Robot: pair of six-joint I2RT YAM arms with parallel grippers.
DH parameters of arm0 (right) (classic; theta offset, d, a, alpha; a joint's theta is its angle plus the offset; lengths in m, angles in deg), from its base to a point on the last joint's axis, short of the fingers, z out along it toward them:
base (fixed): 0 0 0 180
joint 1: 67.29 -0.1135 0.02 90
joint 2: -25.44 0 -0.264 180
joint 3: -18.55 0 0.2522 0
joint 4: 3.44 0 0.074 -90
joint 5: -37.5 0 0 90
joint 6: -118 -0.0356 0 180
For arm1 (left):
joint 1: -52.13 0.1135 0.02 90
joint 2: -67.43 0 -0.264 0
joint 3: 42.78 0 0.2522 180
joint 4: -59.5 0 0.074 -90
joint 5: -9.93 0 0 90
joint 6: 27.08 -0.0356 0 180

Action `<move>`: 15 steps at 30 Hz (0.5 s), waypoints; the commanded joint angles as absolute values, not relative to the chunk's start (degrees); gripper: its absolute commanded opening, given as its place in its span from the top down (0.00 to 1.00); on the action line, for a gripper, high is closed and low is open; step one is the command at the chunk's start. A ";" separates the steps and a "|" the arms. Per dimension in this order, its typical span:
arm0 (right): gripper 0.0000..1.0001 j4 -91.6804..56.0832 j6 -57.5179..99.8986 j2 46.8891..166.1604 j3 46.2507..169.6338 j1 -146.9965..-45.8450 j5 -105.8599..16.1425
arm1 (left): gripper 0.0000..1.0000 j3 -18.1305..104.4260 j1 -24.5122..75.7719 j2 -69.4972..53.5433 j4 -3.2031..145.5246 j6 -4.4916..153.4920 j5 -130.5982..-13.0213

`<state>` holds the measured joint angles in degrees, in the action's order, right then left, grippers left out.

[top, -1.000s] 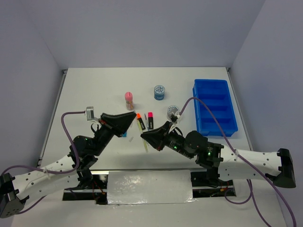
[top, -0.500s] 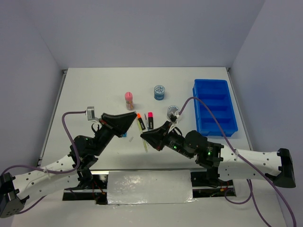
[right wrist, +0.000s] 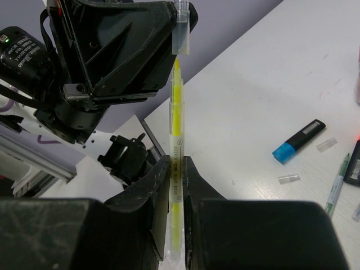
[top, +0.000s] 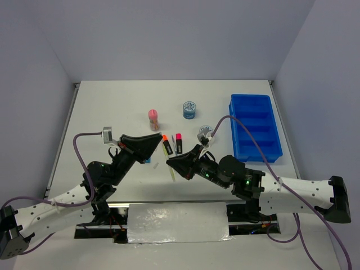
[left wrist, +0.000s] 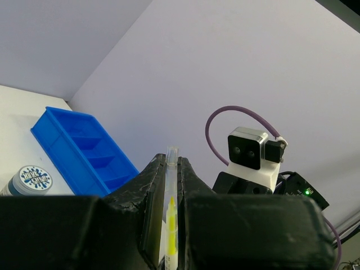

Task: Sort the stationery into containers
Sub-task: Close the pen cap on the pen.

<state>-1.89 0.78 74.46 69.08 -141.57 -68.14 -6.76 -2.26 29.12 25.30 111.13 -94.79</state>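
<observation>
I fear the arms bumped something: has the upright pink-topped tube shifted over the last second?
No. The pink-topped tube stands on the same spot as before, with the same gap to the round blue-white patterned jar on its right.

A white table stands enclosed by plain pale lavender walls under even light.

Tray is logged bright blue, table white. Black bodies are noted on orange highlighter, pink highlighter and blue highlighter, named by cap colour. Pen is seen clear with yellow core, lid clear. Thin pen is pale, green-ended. Jar lid is patterned blue-white, second jar grey-white. Tube is pink-topped, tan below.
</observation>
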 commanded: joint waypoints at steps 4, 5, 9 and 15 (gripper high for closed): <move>1.00 -0.94 0.93 74.40 72.03 -142.00 -68.23 | 1.00 -5.56 -2.10 30.25 22.20 110.56 -94.57; 1.00 -0.86 0.93 74.31 71.95 -141.91 -68.41 | 1.00 -5.55 -2.10 30.16 22.11 110.56 -94.57; 1.00 -1.03 1.02 74.05 72.03 -142.09 -69.29 | 1.00 -5.56 -2.10 29.81 21.85 110.82 -94.22; 1.00 -1.74 1.64 74.22 73.18 -142.09 -69.20 | 1.00 -5.55 -2.10 29.37 22.02 110.29 -93.78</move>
<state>-2.55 0.85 74.48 69.87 -141.57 -68.38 -6.76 -2.26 29.28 25.30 111.10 -94.70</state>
